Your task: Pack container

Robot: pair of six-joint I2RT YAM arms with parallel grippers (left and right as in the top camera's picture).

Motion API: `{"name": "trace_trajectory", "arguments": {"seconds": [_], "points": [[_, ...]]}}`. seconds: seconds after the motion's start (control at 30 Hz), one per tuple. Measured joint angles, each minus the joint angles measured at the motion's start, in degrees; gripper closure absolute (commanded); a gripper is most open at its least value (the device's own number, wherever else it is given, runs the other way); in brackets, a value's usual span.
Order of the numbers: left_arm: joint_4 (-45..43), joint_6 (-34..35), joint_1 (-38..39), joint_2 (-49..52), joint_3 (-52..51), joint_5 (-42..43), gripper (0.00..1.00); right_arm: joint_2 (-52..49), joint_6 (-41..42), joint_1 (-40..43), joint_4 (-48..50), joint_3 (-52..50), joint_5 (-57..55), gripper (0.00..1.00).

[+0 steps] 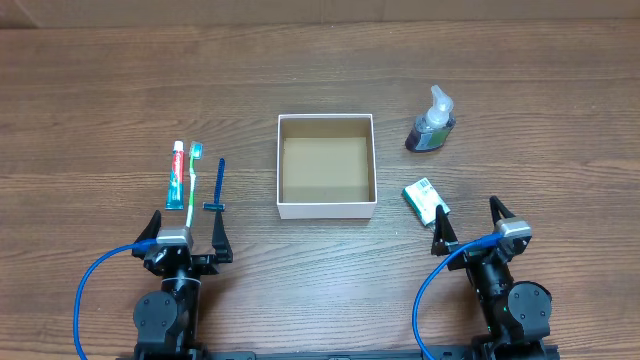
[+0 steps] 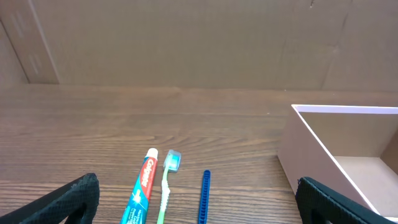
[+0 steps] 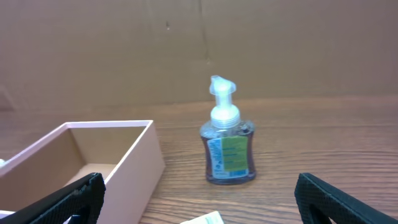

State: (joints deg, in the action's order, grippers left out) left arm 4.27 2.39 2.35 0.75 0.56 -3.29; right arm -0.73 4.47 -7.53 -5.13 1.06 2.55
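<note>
Wooden table (image 1: 100,80), one container (image 1: 326,209) (empty)

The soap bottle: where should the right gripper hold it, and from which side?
I would grip the soap bottle by its wide body, below the pump, coming level from the near side, above the flat packet. It stands upright, apart from the box, and the open right gripper faces it.

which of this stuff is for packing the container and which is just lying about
For the job, likely: container, toothpaste, toothbrush, blue razor, soap bottle, green-and-white packet.
Just there: blue cables, wooden table.
</note>
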Motion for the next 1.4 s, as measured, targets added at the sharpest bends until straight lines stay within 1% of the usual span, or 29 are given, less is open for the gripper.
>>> {"name": "trace_trajectory", "arguments": {"seconds": [0.23, 0.37, 0.5, 0.63, 0.8, 0.93, 0.97, 1.03, 1.13, 1.27, 1.33, 1.4], "points": [[0.02, 0.0, 0.0, 0.0, 0.0, 0.0, 0.0, 0.0, 6.93, 0.02, 0.13, 0.0, 1.6, 0.0], [0.0, 0.0, 0.0, 0.0, 0.0, 0.0, 0.0, 0.0, 8.79, 0.0, -0.22, 0.0, 3.34, 0.0], [0.02, 0.0, 0.0, 0.0, 0.0, 0.0, 0.0, -0.02, 9.46, 0.02, -3.48, 0.61, 3.85, 0.0], [0.02, 0.0, 0.0, 0.0, 0.0, 0.0, 0.0, -0.22, 9.84, 0.02, -7.08, 4.92, 4.17, 0.0], [0.0, 0.0, 0.0, 0.0, 0.02, 0.0, 0.0, -4.63, 9.75, 0.0, -9.55, 17.16, 3.98, 0.0], [0.0, 0.0, 0.0, 0.0, 0.0, -0.02, 0.0, -13.22, 8.7, 0.0, -15.15, 28.87, 3.85, 0.0], [0.02, 0.0, 0.0, 0.0, 0.0, -0.02, 0.0, -16.55, 8.48, 0.02, -19.1, 32.87, 3.78, 0.0], [-0.02, 0.0, 0.0, 0.0, -0.04, -0.02, 0.0, -24.9, 7.56, 0.02, -25.38, 41.07, 3.85, 0.0], [-0.09, 0.0, 0.0, 0.0, -0.07, -0.02, 0.0, -39.39, 5.55, 0.04, -38.93, 55.1, 3.89, 0.0], [0.0, 0.0, 0.0, 0.0, -0.09, 0.0, 0.0, -56.89, 4.04, 0.04, -50.16, 71.78, 3.89, 0.0], [-0.02, 0.0, 0.0, 0.0, -0.09, 0.0, 0.0, -63.36, 3.69, 0.02, -52.13, 77.42, 3.93, 0.0], [-0.02, 0.0, 0.0, 0.0, -0.09, 0.0, 0.0, -69.2, 3.37, 0.04, -51.91, 81.83, 3.89, 0.0]]}}
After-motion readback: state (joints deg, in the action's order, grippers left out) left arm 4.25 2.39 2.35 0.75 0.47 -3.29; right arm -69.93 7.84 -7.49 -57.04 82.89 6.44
